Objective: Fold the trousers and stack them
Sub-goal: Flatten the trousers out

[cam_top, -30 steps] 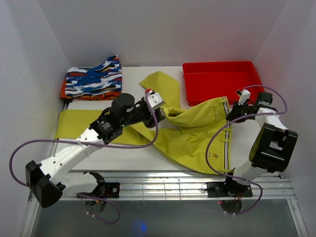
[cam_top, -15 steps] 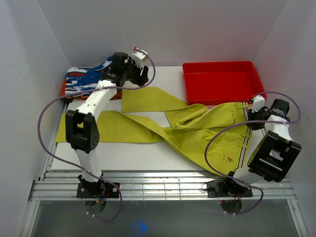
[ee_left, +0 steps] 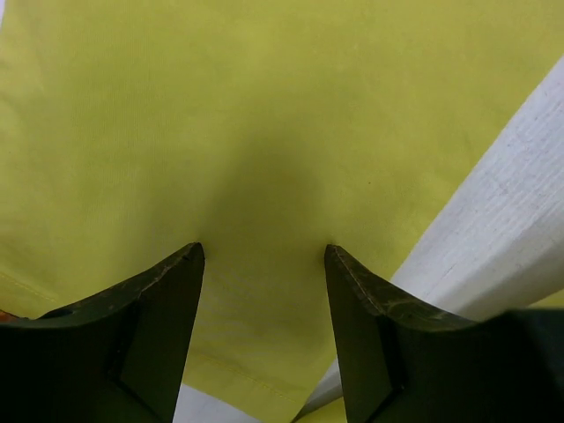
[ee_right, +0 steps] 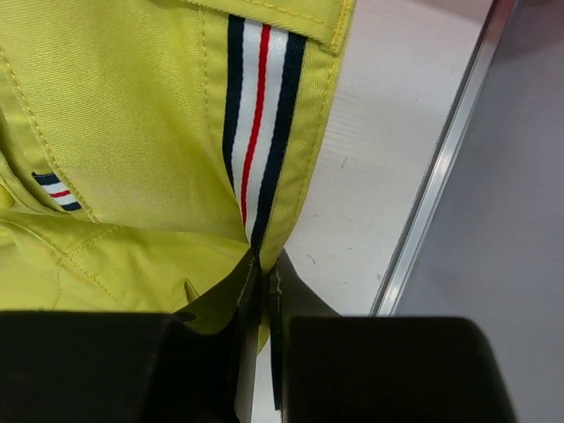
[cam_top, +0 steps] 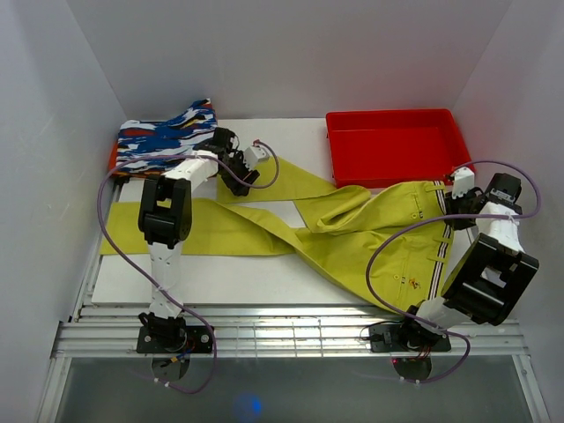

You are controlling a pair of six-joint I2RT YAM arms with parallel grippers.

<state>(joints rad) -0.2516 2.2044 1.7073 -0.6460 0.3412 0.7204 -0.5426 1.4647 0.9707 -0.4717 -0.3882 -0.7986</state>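
Yellow-green trousers sprawl across the white counter, waist to the right and legs running left. One leg stretches to the counter's left edge. The other lies farther back, and its end sits under the left claw.

That claw stands wide, with its dark fingers well apart over smooth, flat cloth. From the wrist view I can't tell whether the tips press the fabric or hang just above it.

The right claw is closed tight on the waist edge at the counter's right side. It pinches the cloth right where the striped band of navy, white and red runs down the seam.

A red tray sits at the back right, just beyond the waist. A folded patterned garment in blue, white, black and orange lies at the back left, close beside the left arm.
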